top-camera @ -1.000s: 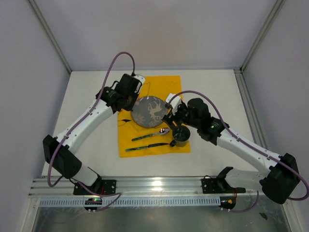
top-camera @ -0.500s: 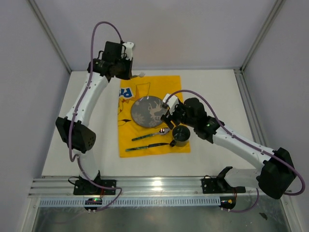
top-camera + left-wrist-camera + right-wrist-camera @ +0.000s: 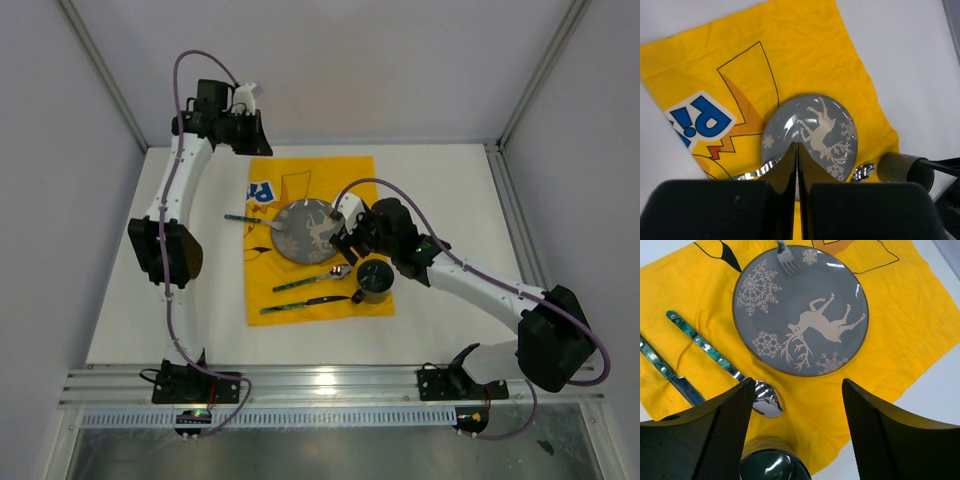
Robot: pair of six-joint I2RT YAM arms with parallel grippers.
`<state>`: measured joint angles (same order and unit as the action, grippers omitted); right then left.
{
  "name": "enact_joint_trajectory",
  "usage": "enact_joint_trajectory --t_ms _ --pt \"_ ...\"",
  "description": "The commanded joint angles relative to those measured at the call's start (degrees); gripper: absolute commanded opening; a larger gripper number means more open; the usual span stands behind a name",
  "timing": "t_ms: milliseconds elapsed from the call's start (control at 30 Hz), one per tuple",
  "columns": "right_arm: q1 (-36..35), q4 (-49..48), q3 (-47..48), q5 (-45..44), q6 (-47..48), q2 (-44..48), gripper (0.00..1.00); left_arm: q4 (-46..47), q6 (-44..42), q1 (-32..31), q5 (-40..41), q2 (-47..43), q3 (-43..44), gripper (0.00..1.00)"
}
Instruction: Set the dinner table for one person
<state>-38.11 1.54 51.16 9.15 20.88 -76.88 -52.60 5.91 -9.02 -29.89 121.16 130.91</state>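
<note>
A grey plate with a white reindeer [image 3: 305, 230] lies on a yellow printed cloth [image 3: 330, 180] on the white dinner table [image 3: 450, 190]. A fork [image 3: 250, 220] rests its tines on the plate's left rim, with the handle pointing left over the cloth's edge. A green-handled spoon [image 3: 312, 277] and knife [image 3: 305, 303] lie below the plate. A dark green cup [image 3: 375, 282] stands at the cloth's near right corner. My left gripper [image 3: 258, 143] is shut and empty, high above the far edge [image 3: 797, 146]. My right gripper [image 3: 345, 240] is open and empty over the cloth between plate [image 3: 800, 310], spoon [image 3: 765, 400] and cup [image 3: 772, 467].
Grey enclosure walls stand on the left, back and right. An aluminium rail [image 3: 330, 385] runs along the near edge with both arm bases on it. Bare white tabletop [image 3: 910, 60] lies right and left of the cloth.
My left arm has risen and drawn back from the plate to the far left, jaws shut. The fork now lies on the plate's left rim. My right gripper has shifted slightly toward the plate.
</note>
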Motion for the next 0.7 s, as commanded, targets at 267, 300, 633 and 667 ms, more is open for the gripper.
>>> enact_joint_trajectory --t_ms 267,300,633,667 --pt "1.10 -4.88 3.95 -1.67 -1.45 -0.38 0.74 -3.65 -2.21 -0.48 7.55 -3.29 -2.74 0.00" --pt "1.11 -5.49 3.86 -1.85 -1.90 -0.20 0.74 -3.91 -2.66 -0.48 12.35 -4.52 -4.07 0.00" --pt "1.11 3.19 11.50 -4.23 -9.37 -2.66 0.74 -2.26 4.80 -0.48 26.19 -15.95 -25.25 0.26" --pt "1.11 3.99 12.03 -4.49 -9.28 -2.83 0.74 0.02 5.94 -0.56 26.98 -17.44 -28.49 0.39"
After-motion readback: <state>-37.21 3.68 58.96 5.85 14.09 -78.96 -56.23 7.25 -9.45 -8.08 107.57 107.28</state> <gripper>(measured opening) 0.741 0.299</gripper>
